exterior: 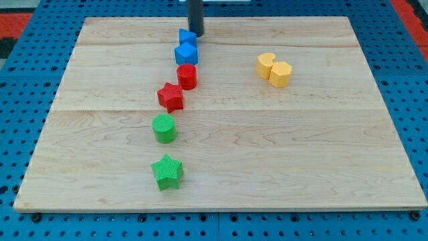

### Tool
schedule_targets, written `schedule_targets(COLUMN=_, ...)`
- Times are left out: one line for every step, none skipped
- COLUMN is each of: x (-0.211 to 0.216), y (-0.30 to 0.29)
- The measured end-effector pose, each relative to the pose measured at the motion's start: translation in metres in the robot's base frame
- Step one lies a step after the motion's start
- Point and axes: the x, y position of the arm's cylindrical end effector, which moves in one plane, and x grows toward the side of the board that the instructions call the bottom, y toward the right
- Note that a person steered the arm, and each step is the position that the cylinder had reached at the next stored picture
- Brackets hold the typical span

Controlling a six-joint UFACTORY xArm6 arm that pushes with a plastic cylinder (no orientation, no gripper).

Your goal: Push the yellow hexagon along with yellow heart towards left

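Observation:
Two yellow blocks sit touching at the upper right of the wooden board: one [266, 64] on the left and one [280, 73] just right and below it; I cannot tell which is the hexagon and which the heart. My tip [195, 33] is at the view's top centre, right beside the upper blue block [186, 36], far left of the yellow pair.
A line of blocks runs down the board's middle-left: two blue blocks, the lower [186, 53], a red cylinder [187, 76], a red star [170, 97], a green cylinder [164, 128] and a green star [167, 171]. The board [301, 147] lies on a blue pegboard.

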Motion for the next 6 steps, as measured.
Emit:
schedule_targets(x=0.027, y=0.113)
schedule_targets(x=0.055, y=0.179)
schedule_targets(x=0.123, y=0.193)
schedule_targets(x=0.121, y=0.109)
schedule_targets(x=0.068, y=0.059)
schedule_targets(x=0.032, y=0.043)
